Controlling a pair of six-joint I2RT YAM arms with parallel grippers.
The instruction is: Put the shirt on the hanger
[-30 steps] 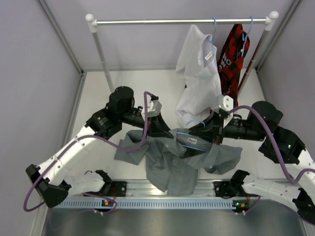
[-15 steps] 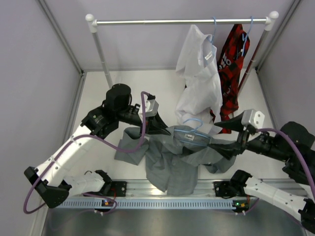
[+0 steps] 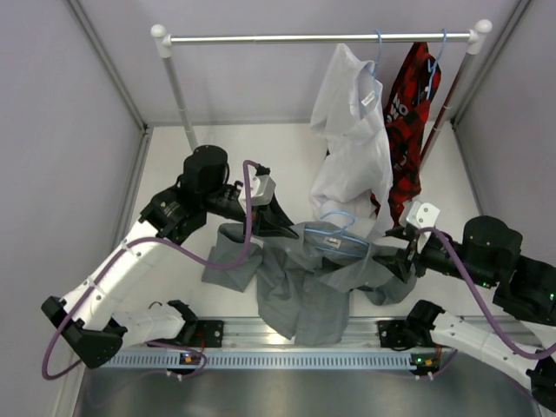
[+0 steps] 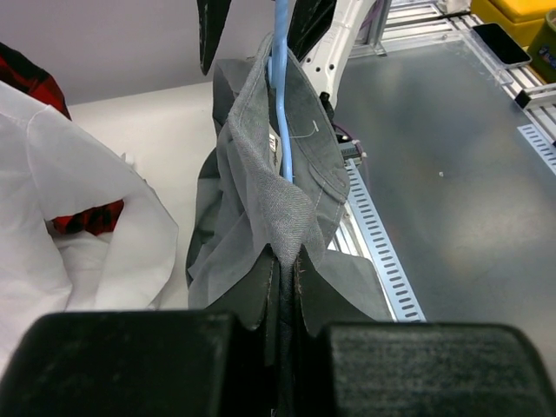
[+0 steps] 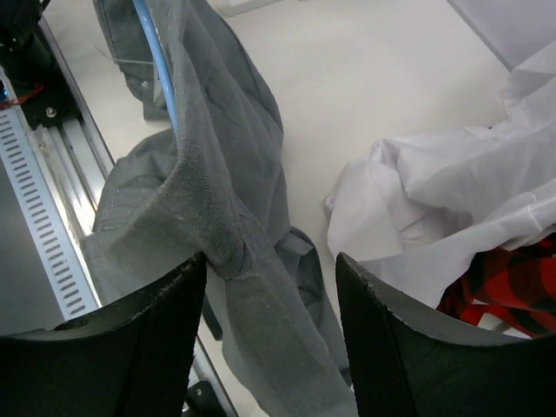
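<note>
In the centre of the top view, the grey shirt (image 3: 304, 294) is draped over the light-blue wire hanger (image 3: 340, 215), just below the white shirt (image 3: 352, 130). The left gripper (image 4: 282, 261) is clamped tight on the grey fabric. The right gripper (image 5: 271, 261) stands spread, with a fold of the grey shirt between its fingers.

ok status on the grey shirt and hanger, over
Left gripper shut on shirt, which is draped over hanger. Right gripper open, fabric between its jaws. White shirt hanging close behind.

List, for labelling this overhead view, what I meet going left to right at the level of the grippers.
left gripper → hanger → right gripper. The grey shirt spans all three, so it is left out.
</note>
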